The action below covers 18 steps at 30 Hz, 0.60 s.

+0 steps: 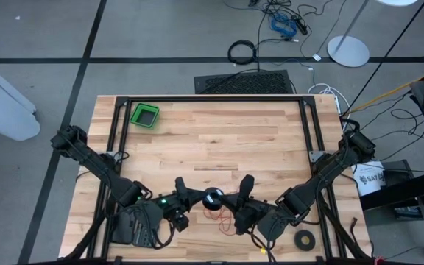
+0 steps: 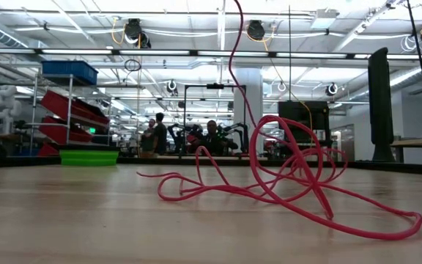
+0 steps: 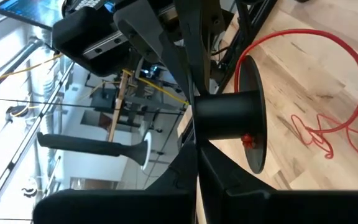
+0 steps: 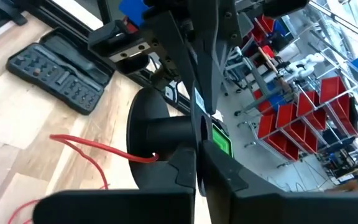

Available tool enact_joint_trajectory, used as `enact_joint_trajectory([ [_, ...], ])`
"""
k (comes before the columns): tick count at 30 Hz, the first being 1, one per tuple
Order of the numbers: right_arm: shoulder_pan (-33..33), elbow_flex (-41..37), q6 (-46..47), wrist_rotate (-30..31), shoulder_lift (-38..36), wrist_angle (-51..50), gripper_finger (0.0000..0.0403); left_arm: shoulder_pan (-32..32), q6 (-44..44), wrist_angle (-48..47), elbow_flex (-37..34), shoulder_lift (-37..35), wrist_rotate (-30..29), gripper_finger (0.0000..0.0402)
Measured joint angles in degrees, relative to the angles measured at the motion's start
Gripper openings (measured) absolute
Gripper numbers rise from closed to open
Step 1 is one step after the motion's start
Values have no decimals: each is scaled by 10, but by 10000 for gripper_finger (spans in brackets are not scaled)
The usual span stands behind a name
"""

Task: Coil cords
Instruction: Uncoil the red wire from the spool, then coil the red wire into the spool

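Note:
A black spool [image 1: 213,199] hangs upright above the table's near middle, between my two grippers. A thin red cord [image 2: 291,183] lies in loose loops on the table under it. One strand [image 2: 233,44] rises out of the low view, and its end sits on the spool's hub [image 3: 246,140]. My left gripper [image 1: 197,197] comes from the left and is shut on the spool. My right gripper [image 1: 230,200] comes from the right and is shut on it too. The spool's lower flange [image 3: 253,112] faces the table. My left gripper pinches the spool's upper flange at its left rim [image 3: 196,134] between its two fingers, coming in about level from the table's left. The flange shows edge-on. The spool hangs upright, clear of the table. My right gripper pinches the same upper flange at its opposite rim [image 4: 196,146] between its two fingers, coming in about level from the table's right. The hub [image 4: 166,134] and lower flange [image 4: 140,140] hang below the hold, and the red cord [image 4: 92,149] trails slack from the hub.
A green bin [image 1: 144,115] stands at the table's far left. A flat black tape ring [image 1: 305,238] lies near the front right corner. A dark keyboard [image 1: 245,82] sits beyond the far edge. A black frame [image 1: 212,98] runs along the table's sides.

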Motion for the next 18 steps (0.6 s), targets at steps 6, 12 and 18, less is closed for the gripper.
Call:
enact_joint_trajectory([
  [6,-1,0,12,15,0,2,2,0,2,4,0,0,-12,15],
  [12,-2,0,31,74,0,1,0,-8,-32,72,0,0,-86,68],
  [18,-2,0,21,157,-3,-3,1,-33,6,178,0,0,-141,98],
])
